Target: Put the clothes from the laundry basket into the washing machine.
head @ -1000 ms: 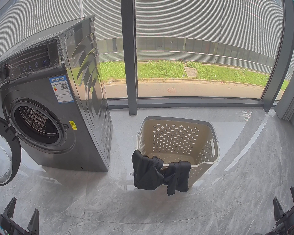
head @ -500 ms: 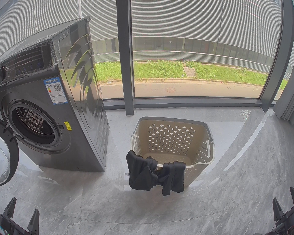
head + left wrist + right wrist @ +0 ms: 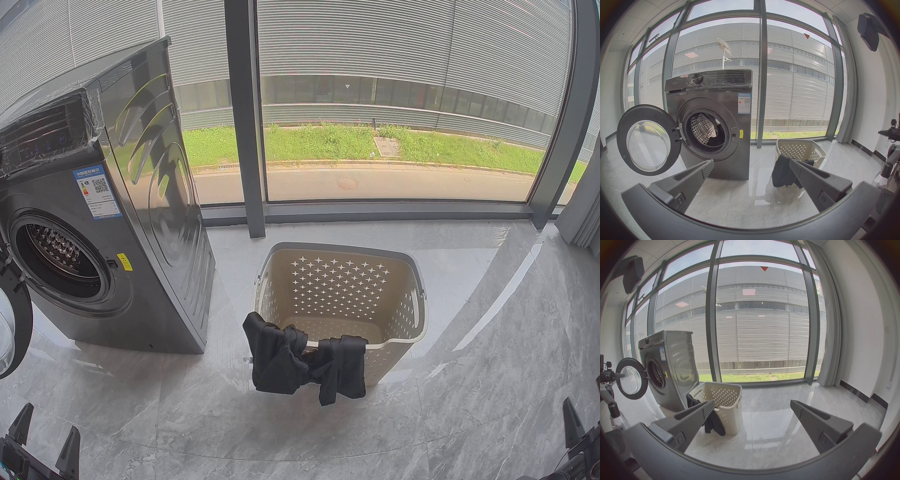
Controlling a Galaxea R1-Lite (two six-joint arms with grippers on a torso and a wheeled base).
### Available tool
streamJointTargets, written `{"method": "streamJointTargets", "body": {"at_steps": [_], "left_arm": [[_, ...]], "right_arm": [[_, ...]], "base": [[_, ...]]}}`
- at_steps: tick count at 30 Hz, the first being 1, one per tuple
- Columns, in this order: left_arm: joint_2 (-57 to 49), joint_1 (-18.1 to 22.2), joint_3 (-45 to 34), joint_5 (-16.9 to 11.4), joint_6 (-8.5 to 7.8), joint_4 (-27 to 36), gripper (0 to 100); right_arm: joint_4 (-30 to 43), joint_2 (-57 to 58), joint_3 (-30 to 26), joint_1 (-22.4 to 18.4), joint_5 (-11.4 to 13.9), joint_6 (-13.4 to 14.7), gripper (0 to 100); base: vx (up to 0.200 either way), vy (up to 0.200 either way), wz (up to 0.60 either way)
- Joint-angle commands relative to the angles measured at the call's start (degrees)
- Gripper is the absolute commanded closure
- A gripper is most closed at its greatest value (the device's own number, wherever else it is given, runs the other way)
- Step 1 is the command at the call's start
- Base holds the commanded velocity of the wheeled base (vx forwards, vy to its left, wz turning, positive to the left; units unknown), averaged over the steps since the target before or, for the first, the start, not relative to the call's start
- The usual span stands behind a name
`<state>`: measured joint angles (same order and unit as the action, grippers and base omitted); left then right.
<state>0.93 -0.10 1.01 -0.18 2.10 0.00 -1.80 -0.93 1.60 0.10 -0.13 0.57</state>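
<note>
A beige laundry basket (image 3: 350,275) stands on the floor by the window, also in the left wrist view as the basket (image 3: 800,150) and in the right wrist view as the basket (image 3: 723,396). Dark clothes (image 3: 303,365) hang over its near rim, seen too as clothes (image 3: 784,172) and clothes (image 3: 712,422). The grey washing machine (image 3: 106,206) stands at the left with its round door (image 3: 647,139) swung open and the drum (image 3: 704,131) showing. My left gripper (image 3: 44,434) is low at the front left, open and holding nothing. My right gripper (image 3: 750,407) is open and holding nothing, with one fingertip (image 3: 572,419) at the front right.
A tall window wall with a dark pillar (image 3: 247,119) runs behind the basket. The glossy marble floor (image 3: 312,431) lies bare between my grippers and the basket. A curtain (image 3: 581,219) hangs at the far right.
The whole head picture has shifted left and slightly down, so the camera has moved. The basket, clothes and machine keep their places relative to each other. Both grippers have moved a little too, and stay open.
</note>
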Motion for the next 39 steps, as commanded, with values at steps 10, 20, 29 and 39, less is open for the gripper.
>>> {"method": "streamJointTargets", "body": {"at_steps": [10, 20, 29, 39], "left_arm": [[-0.93, 0.01, -0.92, 0.01, 0.01, 0.00, 0], [-0.93, 0.01, -0.92, -0.08, 0.01, 0.00, 0], [-0.93, 0.01, -0.92, -0.08, 0.01, 0.00, 0], [-0.93, 0.01, -0.92, -0.08, 0.01, 0.00, 0]], "right_arm": [[6.73, -24.47, 16.95, 3.59, 22.99, -0.05, 0], [-4.88, -46.01, 16.77, 13.09, 26.50, 4.70, 0], [-16.92, -63.06, 16.42, 18.54, 22.19, 7.07, 0], [-35.55, -79.67, 15.54, 26.36, 19.56, 8.83, 0]], "base": [[0.000, 0.000, 0.00], [0.000, 0.000, 0.00], [0.000, 0.000, 0.00], [0.000, 0.000, 0.00]]}}
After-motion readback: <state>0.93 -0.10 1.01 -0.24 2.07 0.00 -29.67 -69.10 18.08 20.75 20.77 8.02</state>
